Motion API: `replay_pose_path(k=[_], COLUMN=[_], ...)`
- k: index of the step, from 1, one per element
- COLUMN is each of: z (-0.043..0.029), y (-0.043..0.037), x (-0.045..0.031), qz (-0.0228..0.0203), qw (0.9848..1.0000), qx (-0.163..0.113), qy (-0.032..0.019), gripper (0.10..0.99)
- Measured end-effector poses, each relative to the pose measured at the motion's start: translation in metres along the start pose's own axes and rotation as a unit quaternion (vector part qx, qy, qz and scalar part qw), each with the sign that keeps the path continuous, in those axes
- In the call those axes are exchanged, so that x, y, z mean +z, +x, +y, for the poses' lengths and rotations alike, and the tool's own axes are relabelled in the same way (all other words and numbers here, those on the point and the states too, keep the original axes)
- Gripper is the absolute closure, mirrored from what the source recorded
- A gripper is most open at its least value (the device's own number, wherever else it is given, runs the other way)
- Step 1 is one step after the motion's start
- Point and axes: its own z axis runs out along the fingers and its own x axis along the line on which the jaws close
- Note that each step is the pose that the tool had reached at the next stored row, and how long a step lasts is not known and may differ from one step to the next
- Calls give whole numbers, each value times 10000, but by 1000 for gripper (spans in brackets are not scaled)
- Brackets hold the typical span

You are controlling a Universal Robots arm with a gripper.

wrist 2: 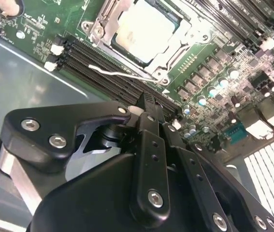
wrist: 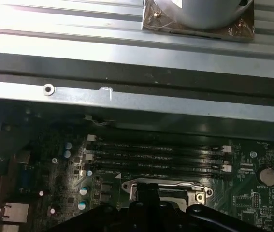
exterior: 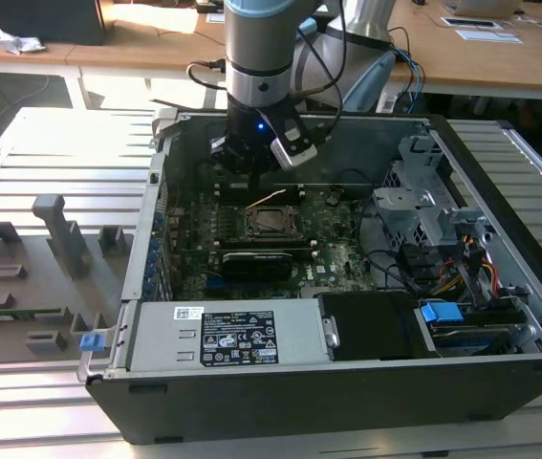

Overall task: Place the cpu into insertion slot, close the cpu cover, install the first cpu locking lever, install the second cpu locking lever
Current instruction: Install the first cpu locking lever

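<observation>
Cpu (wrist 2: 144, 31) sits in the insertion slot (wrist 2: 127, 54) under the closed cpu cover (wrist 2: 100, 26), and the end effector (wrist 2: 147, 102), drawn narrow and holding nothing, hovers near the seemingly unlatched locking lever (wrist 2: 122, 72), where a slip off that thin wire could gouge the memory slots (wrist 2: 103, 79).

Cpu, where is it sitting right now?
In the exterior view the cpu sits in its socket at the motherboard's middle, just in front of the gripper; the second wrist view shows long memory slots beside it.
</observation>
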Motion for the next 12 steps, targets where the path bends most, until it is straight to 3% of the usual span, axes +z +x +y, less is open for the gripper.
replay_pose_path(k=[5, 12], z=[-17, -10], y=[-9, -84], x=[85, 202], qz=[2, 4], qw=[10000, 10000], qx=[0, 0], qy=[13, 24], gripper=[980, 980])
